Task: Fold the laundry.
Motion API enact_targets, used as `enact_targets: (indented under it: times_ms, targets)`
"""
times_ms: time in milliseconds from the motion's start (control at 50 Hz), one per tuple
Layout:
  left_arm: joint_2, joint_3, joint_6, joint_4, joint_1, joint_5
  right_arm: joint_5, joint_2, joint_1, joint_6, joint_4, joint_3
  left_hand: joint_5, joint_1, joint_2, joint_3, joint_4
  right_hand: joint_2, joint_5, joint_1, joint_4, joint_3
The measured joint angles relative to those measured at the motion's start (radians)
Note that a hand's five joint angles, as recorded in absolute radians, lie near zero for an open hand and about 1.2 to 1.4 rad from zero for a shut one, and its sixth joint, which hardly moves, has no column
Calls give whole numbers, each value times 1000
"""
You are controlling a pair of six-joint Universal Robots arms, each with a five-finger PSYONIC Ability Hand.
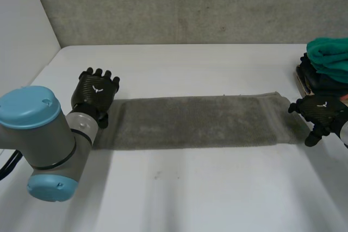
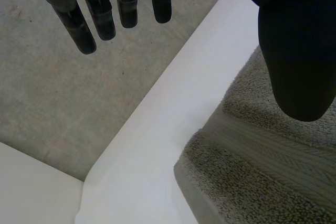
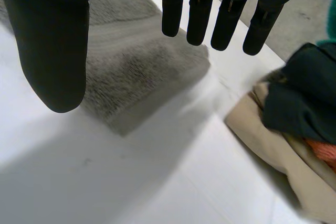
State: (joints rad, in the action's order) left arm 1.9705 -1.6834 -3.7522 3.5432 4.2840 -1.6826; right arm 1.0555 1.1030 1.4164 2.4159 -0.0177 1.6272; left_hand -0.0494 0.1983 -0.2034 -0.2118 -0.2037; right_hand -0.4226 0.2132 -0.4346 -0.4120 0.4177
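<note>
In the head view, a grey towel [image 1: 196,122] lies flat in a long strip across the white desk [image 1: 190,194]. The left hand [image 1: 96,91] is at one end and the right hand [image 1: 321,111] at the other, near a pile of clothes [image 1: 326,66].

In the left wrist view, the left hand's fingers [image 2: 105,17] are straight and apart from the thumb, holding nothing, above the towel's corner.

In the right wrist view, the right hand's fingers [image 3: 199,11] are likewise spread and empty over the towel's end, with the pile just beside it.
</note>
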Motion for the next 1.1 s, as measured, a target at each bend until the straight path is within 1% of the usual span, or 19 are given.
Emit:
enact_targets:
  times_ms: [140, 180, 300, 360, 380, 400, 440, 460, 520, 640, 680, 740, 760, 840, 900, 960, 1060, 1080, 1100]
  targets:
    - [1, -5, 0, 0, 1, 1, -23, -15, 3, -4, -1, -6, 0, 0, 0, 0, 0, -3, 62, -4, -23, 13]
    - [1, -6, 0, 0, 2, 1, -23, -33, 3, -6, -4, -14, 0, 0, 0, 0, 0, -9, 106, -35, -70, 58]
    - [3, -6, 0, 0, 4, 1, -17, -88, 8, -9, -8, -45, 0, 0, 0, 0, 0, -193, 231, -177, -203, 198]
    - [3, -6, 0, 0, 4, 1, -15, -114, 11, -10, -9, -61, 0, 0, 0, 0, 0, -385, 400, -369, -375, 389]
    - [4, -6, 0, 0, 4, 1, -15, -125, 12, -10, -10, -69, 0, 0, 0, 0, 0, -572, 583, -550, -562, 557]
    - [4, -6, 0, 0, 4, 1, -14, -132, 12, -10, -11, -75, 0, 0, 0, 0, 0, -640, 660, -616, -642, 636]
    - [4, -5, 0, 0, 3, 1, -10, -140, 12, -9, -20, -82, 0, 0, 0, 0, 0, -746, 756, -660, -753, 744]
    - [4, -5, 0, 0, 3, 1, -8, -141, 12, -9, -22, -83, 0, 0, 0, 0, 0, -753, 759, -660, -760, 751]
    - [3, -5, 0, 0, 2, 1, 14, -141, 8, -9, -48, -86, 0, 0, 0, 0, 0, -758, 764, -660, -786, 776]
    - [-9, -6, 0, 0, 1, 1, 112, -111, -4, -24, -86, -73, 0, 0, 0, 0, 0, -758, 764, -660, -789, 777]
    - [-17, -7, 0, 0, 2, 1, 168, -79, -32, -67, -91, -66, 0, 0, 0, 0, 0, -758, 764, -660, -789, 777]
    - [-24, -8, 0, -1, 3, 1, 209, -50, -70, -130, -89, -61, 0, 0, 0, 0, 0, -758, 764, -660, -789, 777]
    - [-29, -9, 0, -3, 4, 1, 230, -34, -93, -178, -86, -58, 0, 0, 0, 0, 0, -758, 764, -660, -789, 777]
    - [-42, -14, 0, -6, 6, 0, 255, -7, -95, -253, -80, -60, 0, 0, 0, 0, 0, -758, 772, -660, -789, 777]
    - [-57, -24, 0, -8, 8, 0, 260, 13, -41, -260, -81, -70, 0, 0, 0, 0, 0, -758, 772, -660, -790, 777]
    - [-79, -37, 1, -9, 10, 0, 255, 39, 88, -211, -97, -93, 0, 0, 0, 0, 0, -758, 777, -660, -790, 777]
    - [-124, -57, 1, -9, 23, -1, 235, 54, 346, -121, -170, -139, 0, 0, 0, 0, 0, -758, 778, -660, -790, 777]
    - [-127, -58, 1, -10, 24, -1, 233, 53, 362, -118, -176, -141, 0, 0, 0, 0, 0, -758, 778, -660, -790, 777]
    - [-141, -63, 2, -10, 29, -1, 223, 48, 443, -103, -210, -155, 0, 0, 0, 0, 0, -758, 778, -660, -790, 777]
